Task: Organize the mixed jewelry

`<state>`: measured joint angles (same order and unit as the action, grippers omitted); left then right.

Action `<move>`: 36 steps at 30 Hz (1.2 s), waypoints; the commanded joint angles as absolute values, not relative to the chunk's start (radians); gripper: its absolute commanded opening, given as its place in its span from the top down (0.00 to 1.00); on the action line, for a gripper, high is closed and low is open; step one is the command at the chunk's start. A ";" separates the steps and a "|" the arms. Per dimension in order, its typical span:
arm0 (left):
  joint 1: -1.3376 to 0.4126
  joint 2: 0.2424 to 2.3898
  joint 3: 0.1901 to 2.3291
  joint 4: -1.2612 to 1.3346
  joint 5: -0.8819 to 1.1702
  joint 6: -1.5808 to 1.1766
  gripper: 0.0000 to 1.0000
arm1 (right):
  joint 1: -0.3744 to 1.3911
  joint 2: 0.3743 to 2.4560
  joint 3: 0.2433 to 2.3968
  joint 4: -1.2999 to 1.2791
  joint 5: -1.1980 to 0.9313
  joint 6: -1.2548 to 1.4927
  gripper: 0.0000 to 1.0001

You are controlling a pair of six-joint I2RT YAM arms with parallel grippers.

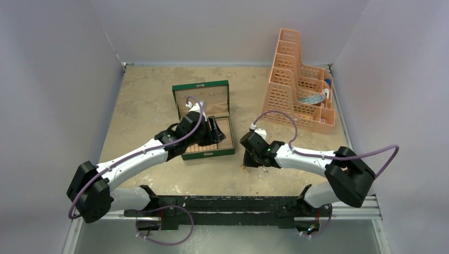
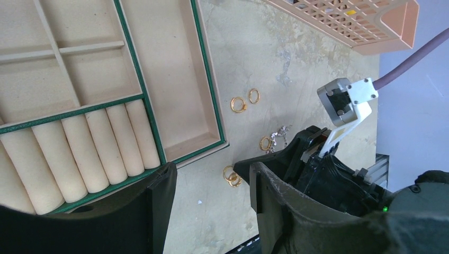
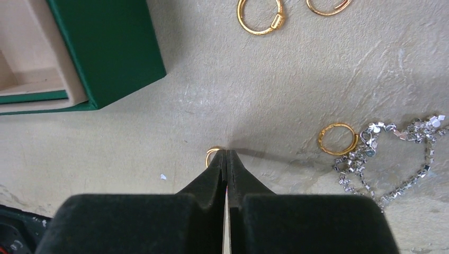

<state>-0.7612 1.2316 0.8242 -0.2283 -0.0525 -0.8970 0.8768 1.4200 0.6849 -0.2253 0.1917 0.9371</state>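
Observation:
Several small gold rings lie on the table right of the open green box (image 1: 201, 89): two (image 3: 259, 16) (image 3: 328, 6) lie farther off, and one (image 3: 338, 138) touches the silvery chain (image 3: 397, 159). My right gripper (image 3: 226, 153) is shut with its tips down at the table, and a gold ring (image 3: 212, 154) peeks out at the tips. In the left wrist view that ring (image 2: 231, 176) lies overlapping another at the right gripper's tip. My left gripper (image 2: 212, 180) is open and empty above the box's (image 2: 209, 95) right edge, over its long empty compartment.
An orange mesh rack (image 1: 296, 90) stands at the back right and also shows in the left wrist view (image 2: 360, 21). The box lid stands open toward the back. Grey walls enclose the table on three sides. The two grippers (image 1: 214, 132) (image 1: 247, 165) are close together.

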 commanded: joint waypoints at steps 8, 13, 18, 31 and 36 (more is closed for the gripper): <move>-0.759 1.213 0.829 -0.207 -0.040 -0.888 0.47 | 0.882 1.360 0.711 -0.251 0.205 0.904 0.76; -0.758 1.216 0.823 -0.203 -0.041 -0.891 0.47 | 0.882 1.379 0.701 -0.262 0.172 0.874 0.68; -0.758 1.224 0.821 -0.199 -0.035 -0.891 0.47 | 0.881 1.377 0.700 -0.265 0.151 0.868 0.74; -0.757 1.232 0.815 -0.198 -0.037 -0.892 0.47 | 0.882 1.398 0.695 -0.265 0.099 0.920 0.75; -0.757 1.244 0.826 -0.202 -0.038 -0.883 0.47 | 0.881 1.417 0.684 -0.265 0.105 0.939 0.75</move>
<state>-0.7612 1.2346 0.8196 -0.2268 -0.0399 -0.8970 0.8768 1.4124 0.6846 -0.2531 0.1101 0.9100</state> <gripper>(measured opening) 0.527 0.253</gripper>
